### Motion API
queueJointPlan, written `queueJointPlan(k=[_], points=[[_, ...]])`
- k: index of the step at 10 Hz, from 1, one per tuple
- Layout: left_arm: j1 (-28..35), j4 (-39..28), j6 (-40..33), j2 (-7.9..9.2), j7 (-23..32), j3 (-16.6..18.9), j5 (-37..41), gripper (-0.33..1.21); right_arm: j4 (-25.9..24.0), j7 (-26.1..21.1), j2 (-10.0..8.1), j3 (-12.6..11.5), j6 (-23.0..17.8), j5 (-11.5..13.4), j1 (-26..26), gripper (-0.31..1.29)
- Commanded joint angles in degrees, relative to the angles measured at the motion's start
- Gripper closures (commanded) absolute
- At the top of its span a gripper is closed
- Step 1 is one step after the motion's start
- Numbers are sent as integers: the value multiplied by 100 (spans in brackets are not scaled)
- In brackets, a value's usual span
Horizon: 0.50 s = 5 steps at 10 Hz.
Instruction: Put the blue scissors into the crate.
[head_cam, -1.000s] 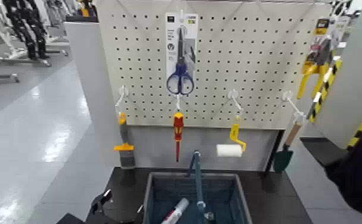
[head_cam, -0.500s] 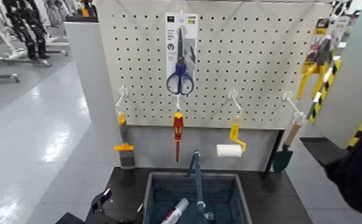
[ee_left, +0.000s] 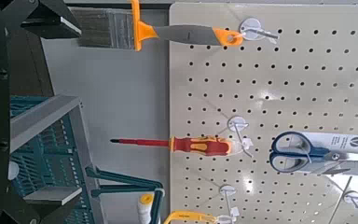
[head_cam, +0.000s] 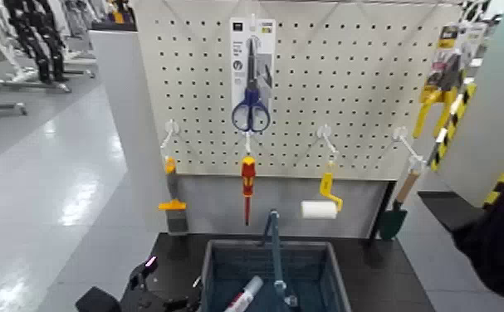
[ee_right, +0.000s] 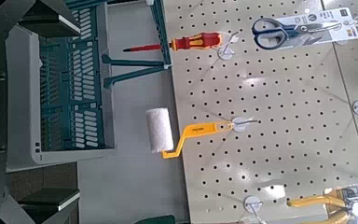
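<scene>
The blue scissors [head_cam: 251, 79] hang on their white card from a hook at the top middle of the pegboard, also seen as the scissors [ee_left: 303, 151] and the scissors [ee_right: 280, 31] in the wrist views. Below, on the black table, stands the blue-grey crate [head_cam: 321, 270] with its handle up; it shows too as the crate [ee_left: 47, 149] and the crate [ee_right: 70, 93]. My left gripper [head_cam: 172, 278] is low at the crate's left side, open and empty, far below the scissors. My right gripper [ee_right: 70, 110] is open with nothing in it, facing the board from farther back.
A red-and-yellow screwdriver [head_cam: 247, 178], a paintbrush [head_cam: 172, 199], a paint roller [head_cam: 320, 207] and a trowel [head_cam: 396, 217] hang under the scissors. A white tube [head_cam: 245, 292] lies in the crate. Yellow tools [head_cam: 436, 91] hang at the right. Open floor lies to the left.
My left arm has risen a little beside the crate, and more of it shows at the lower left. The scissors and crate have not moved.
</scene>
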Motion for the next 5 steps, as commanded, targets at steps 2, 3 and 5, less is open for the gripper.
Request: queueJointPlan(k=[2, 3, 5], points=[[-296, -494, 792, 69, -230, 85, 156, 13, 0, 0, 1, 0, 0, 6, -8, 9], [-445, -556, 994, 96, -318, 59, 323, 15, 0, 0, 1, 0, 0, -3, 1, 9], [-718, -600, 1337, 183, -669, 85, 587, 17, 9, 0, 10, 0, 0, 6, 1, 9]])
